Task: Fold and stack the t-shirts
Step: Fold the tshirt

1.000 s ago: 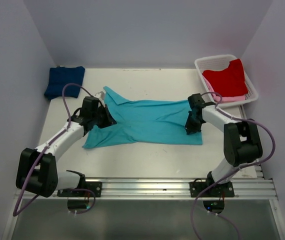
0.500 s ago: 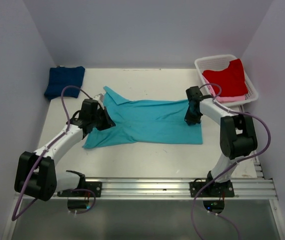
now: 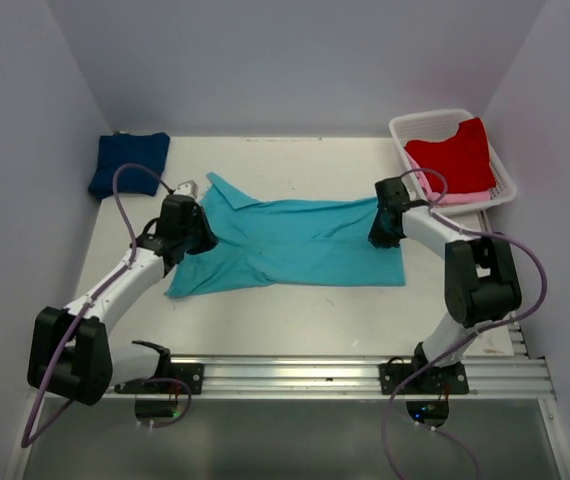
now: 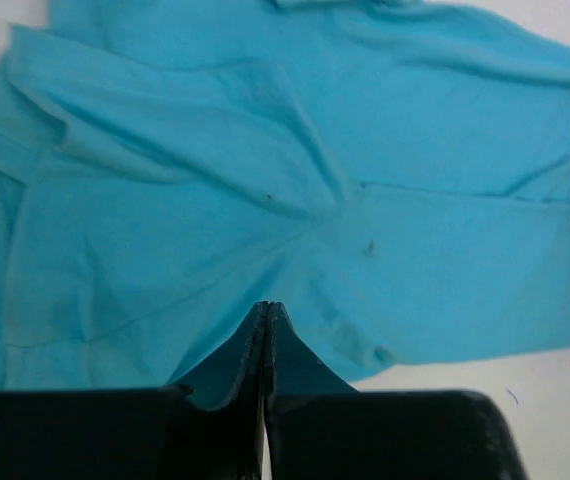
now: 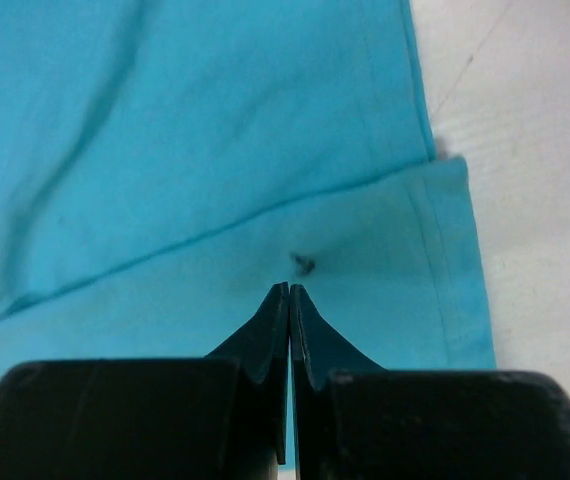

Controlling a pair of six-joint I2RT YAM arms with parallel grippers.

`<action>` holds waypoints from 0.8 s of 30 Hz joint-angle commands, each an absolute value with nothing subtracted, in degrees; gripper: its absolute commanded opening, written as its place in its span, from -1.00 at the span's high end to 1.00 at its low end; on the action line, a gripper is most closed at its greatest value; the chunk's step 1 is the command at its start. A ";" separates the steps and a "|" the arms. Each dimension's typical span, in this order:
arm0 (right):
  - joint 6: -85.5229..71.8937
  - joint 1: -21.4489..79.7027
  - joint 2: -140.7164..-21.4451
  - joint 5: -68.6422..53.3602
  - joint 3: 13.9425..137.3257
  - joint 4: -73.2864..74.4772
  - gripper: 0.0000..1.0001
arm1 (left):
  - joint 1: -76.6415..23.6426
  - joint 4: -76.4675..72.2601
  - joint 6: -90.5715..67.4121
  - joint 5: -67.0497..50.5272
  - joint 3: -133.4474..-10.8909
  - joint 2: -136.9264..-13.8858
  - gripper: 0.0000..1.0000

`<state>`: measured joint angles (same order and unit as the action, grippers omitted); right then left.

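Beside the turquoise t-shirt (image 3: 295, 245) lie a navy t-shirt (image 3: 130, 163) and a basket (image 3: 427, 116).

Pale lavender walls (image 3: 295, 60) rise beyond the left gripper (image 3: 206, 238) and right gripper (image 3: 379, 236) and at either side; a white table (image 3: 295, 312) lies beneath them, an aluminium rail (image 3: 295, 374) along its near edge.
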<state>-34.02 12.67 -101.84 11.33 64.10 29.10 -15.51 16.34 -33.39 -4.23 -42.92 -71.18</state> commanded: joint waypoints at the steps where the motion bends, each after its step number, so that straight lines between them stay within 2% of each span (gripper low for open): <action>1: -32.53 12.66 -89.60 6.26 58.11 17.41 1.00 | -15.21 13.71 -34.10 9.02 -48.85 -71.80 0.96; 6: -30.15 14.41 -84.99 1.94 56.78 17.05 1.00 | -15.12 14.94 -34.19 10.20 -57.64 -86.55 0.91; 10: -29.36 17.48 -84.99 0.18 54.76 16.79 1.00 | -15.12 12.57 -33.66 4.32 -65.29 -97.36 0.91; 14: -29.79 20.82 -86.48 -2.19 51.43 15.12 1.00 | -15.21 15.29 -33.05 3.16 -71.97 -107.38 0.97; 24: -30.59 22.32 -86.40 -2.90 46.58 11.07 1.00 | -15.21 7.82 -32.08 -1.84 -72.16 -110.48 1.00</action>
